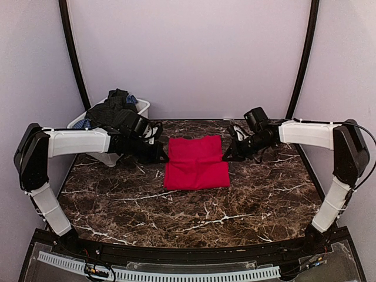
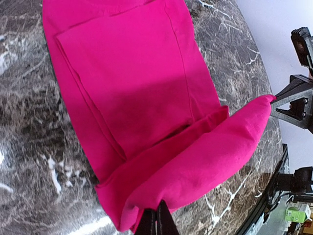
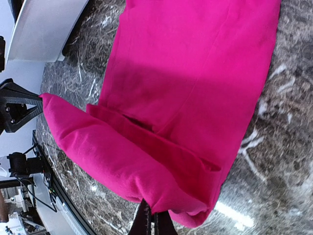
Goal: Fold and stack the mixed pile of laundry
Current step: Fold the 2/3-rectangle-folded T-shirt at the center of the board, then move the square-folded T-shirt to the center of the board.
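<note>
The red cloth [image 1: 197,164] stretches between left tool [image 1: 162,157] and right tool [image 1: 227,156], each pinching a corner.

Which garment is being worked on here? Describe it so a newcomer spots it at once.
On the dark marbled table, look to the middle, between the left gripper and right gripper, each pinching one side. There lies the red cloth, folded roughly rectangular. It alone is bright and on the tabletop; the dark garments sit heaped in the white bin at back left.
</note>
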Action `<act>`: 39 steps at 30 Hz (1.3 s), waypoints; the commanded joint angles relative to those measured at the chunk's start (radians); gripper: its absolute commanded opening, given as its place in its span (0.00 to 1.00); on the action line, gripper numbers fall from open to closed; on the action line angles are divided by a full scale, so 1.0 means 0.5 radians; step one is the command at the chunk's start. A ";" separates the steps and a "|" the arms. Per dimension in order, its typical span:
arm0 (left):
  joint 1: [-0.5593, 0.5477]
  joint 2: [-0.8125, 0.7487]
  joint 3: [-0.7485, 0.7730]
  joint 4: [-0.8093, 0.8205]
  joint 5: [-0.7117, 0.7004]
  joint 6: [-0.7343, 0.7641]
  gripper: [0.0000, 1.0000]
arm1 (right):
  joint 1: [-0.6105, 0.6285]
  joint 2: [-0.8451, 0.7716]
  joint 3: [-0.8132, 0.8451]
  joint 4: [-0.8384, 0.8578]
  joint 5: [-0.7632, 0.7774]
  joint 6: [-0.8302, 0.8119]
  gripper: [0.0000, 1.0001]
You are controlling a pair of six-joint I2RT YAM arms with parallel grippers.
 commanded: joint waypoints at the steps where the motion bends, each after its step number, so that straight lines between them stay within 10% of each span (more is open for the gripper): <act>1: 0.097 0.193 0.243 0.016 0.011 0.111 0.00 | -0.112 0.211 0.294 0.026 0.011 -0.128 0.00; 18: 0.246 1.023 0.750 0.068 0.064 0.154 0.00 | -0.195 1.101 0.760 0.155 -0.031 -0.149 0.00; 33: -0.325 0.106 -0.708 0.269 0.055 -0.200 0.00 | 0.265 -0.031 -0.934 0.558 -0.105 0.350 0.00; 39: -0.326 -0.359 -0.822 -0.038 -0.205 -0.178 0.00 | 0.317 -0.667 -1.073 0.049 0.139 0.384 0.05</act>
